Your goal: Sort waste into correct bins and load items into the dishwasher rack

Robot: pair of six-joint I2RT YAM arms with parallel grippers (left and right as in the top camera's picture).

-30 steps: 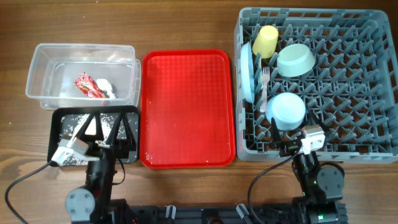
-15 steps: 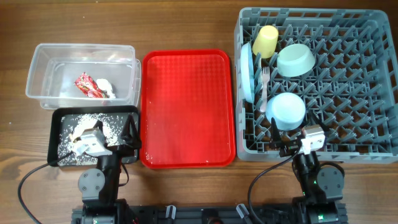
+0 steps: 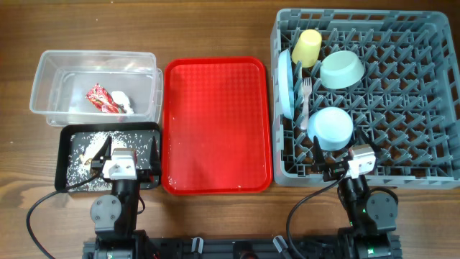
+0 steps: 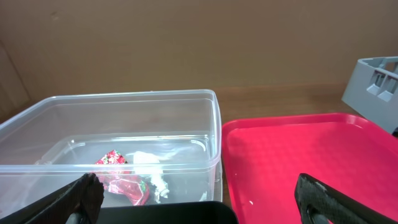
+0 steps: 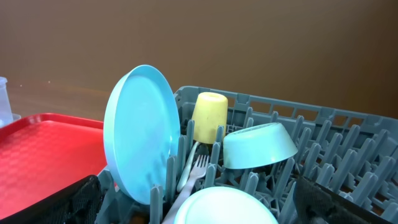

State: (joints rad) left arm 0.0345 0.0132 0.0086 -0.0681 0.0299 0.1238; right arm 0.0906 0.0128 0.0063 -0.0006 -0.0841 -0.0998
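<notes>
Left fingers [image 4: 82,198] apart (empty) above black tray [image 3: 65,173]; right fingers [image 5: 59,204] apart over rack [image 3: 359,14].

Wooden table [image 3: 215,29], mid-brown, grain runs left to right with darker streaks, fills the overhead view edge to edge. Both wrist views: flat matte brown backdrop [image 4: 186,43] behind the table's far edge, plain, cardboard-like; wall or board, cannot tell. Slanted seam [image 4: 15,71] at its left side in the left wrist view, panel left of it slightly darker. Light soft and even, shadows weak, backdrop a bit darker in the right wrist view
</notes>
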